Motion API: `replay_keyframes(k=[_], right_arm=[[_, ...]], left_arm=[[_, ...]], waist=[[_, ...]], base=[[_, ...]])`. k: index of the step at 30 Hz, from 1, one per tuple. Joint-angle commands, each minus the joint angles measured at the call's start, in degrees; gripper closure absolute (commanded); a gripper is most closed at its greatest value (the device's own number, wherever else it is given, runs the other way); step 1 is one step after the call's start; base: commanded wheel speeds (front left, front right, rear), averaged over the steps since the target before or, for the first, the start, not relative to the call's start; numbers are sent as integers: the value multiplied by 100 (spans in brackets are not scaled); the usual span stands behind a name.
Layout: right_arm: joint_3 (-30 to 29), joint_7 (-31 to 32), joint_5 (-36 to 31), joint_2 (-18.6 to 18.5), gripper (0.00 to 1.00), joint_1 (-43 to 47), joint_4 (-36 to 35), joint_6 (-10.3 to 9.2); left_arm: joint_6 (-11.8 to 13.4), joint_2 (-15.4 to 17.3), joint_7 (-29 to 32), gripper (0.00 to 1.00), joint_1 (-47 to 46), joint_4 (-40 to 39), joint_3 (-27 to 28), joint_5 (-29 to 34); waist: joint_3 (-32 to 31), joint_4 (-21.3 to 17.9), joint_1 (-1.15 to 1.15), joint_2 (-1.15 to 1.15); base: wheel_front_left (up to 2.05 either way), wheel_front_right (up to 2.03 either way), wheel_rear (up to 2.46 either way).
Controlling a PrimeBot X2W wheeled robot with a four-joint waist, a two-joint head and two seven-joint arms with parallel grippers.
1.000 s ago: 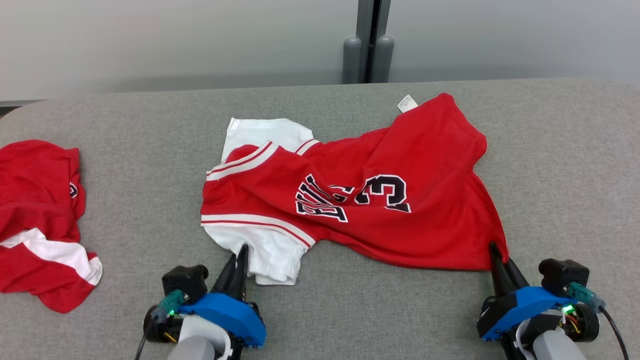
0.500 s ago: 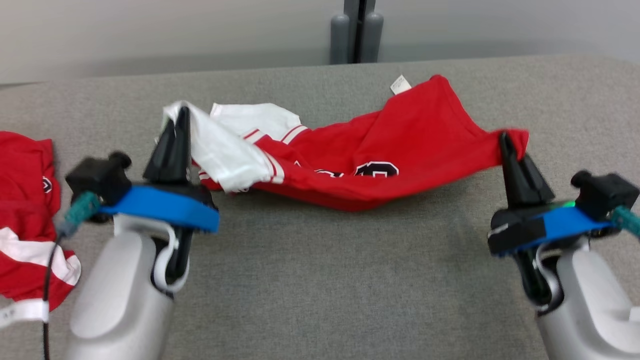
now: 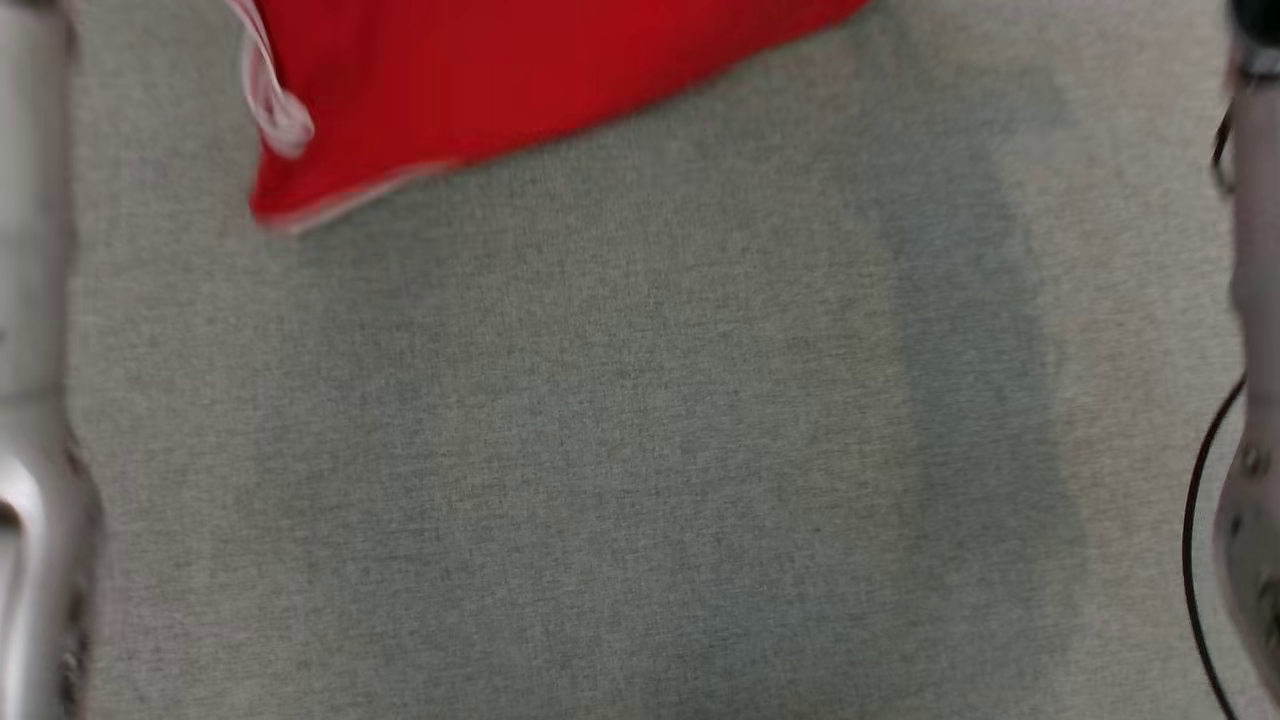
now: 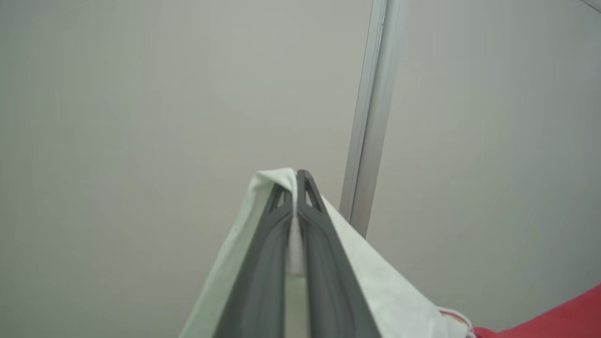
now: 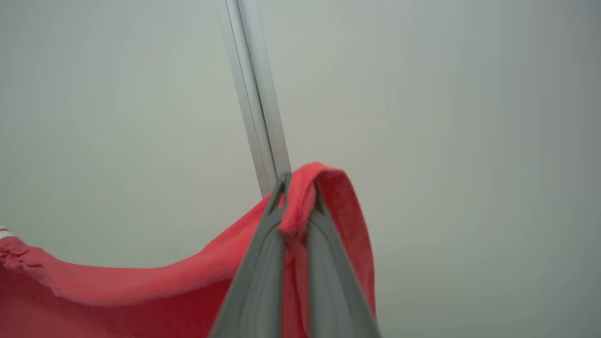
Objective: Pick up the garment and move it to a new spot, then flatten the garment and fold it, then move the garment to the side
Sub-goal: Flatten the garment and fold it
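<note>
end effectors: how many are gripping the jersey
2. The left end effector is shut on the jersey at its white cloth; the right end effector on its red edge.

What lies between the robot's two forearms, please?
In the head view, the red garment shows at the top; below it, the grey table lies bare between the left forearm and the right forearm.

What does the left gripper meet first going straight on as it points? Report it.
Past the white cloth of the garment in its jaws, the left gripper likely has free air, then the pale wall, just left of the metal strip; distance unclear.
</note>
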Motion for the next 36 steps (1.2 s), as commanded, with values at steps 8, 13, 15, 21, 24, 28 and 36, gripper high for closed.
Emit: replay_keyframes(k=[8, 13, 15, 21, 24, 28, 36], right_arm=[[-209, -449, 74, -79, 100, -1827, 1141, 4], [63, -610, 170, -126, 100, -2012, 1561, 4], [207, -639, 263, -117, 100, -1818, 1630, 4], [657, -688, 573, -192, 100, -773, 1361, 4], [712, -691, 702, -141, 100, 145, 960, 4], [689, -692, 758, -106, 100, 1096, 440, 5], [599, -690, 825, -46, 100, 3680, -549, 4]], left_arm=[[-10, -319, -478, 100, -1899, 804, -328, -140], [-10, -316, -640, 100, -1939, 998, -673, -423], [-10, -277, -684, 100, -1726, 1023, -767, -565], [-10, -149, -775, 100, -648, 716, -844, -908], [-10, -15, -779, 100, 335, 324, -678, -923], [40, 13, -782, 100, 1426, -196, -406, -793], [180, -385, -785, 100, 4392, -1350, 134, -570]], waist=[[279, 183, -2, 0], [231, 228, -2, 0], [236, 240, -2, 0], [169, 262, -2, 0], [62, 216, -2, 0], [-78, 201, -2, 0], [-646, 302, -2, 0]], base=[[0, 0, 0], [0, 0, 0], [0, 0, 0], [0, 0, 0], [0, 0, 0], [0, 0, 0], [0, 0, 0]])
